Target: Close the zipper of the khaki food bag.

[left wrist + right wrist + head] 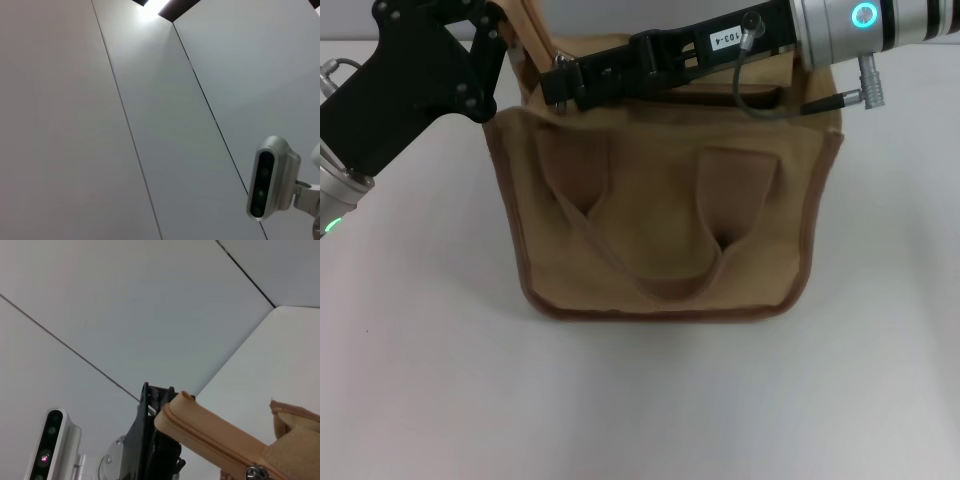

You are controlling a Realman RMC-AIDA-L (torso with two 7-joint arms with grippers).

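The khaki food bag (660,230) stands upright mid-table, one handle hanging down the near side. My left gripper (502,48) is at the bag's top left corner, shut on the end of the zipper strip (210,440) and holding it up. My right gripper (558,86) reaches across the bag's top from the right, with its tips near the left end. In the right wrist view the silver pull tab (256,473) sits close in at the frame's edge, and the left gripper (150,445) shows black behind the strip's end. The bag's top opening is hidden under the right arm.
White table (640,400) lies all around the bag. The right arm's cable (770,105) hangs over the bag's top right. The left wrist view shows only wall panels and my right wrist camera (267,177).
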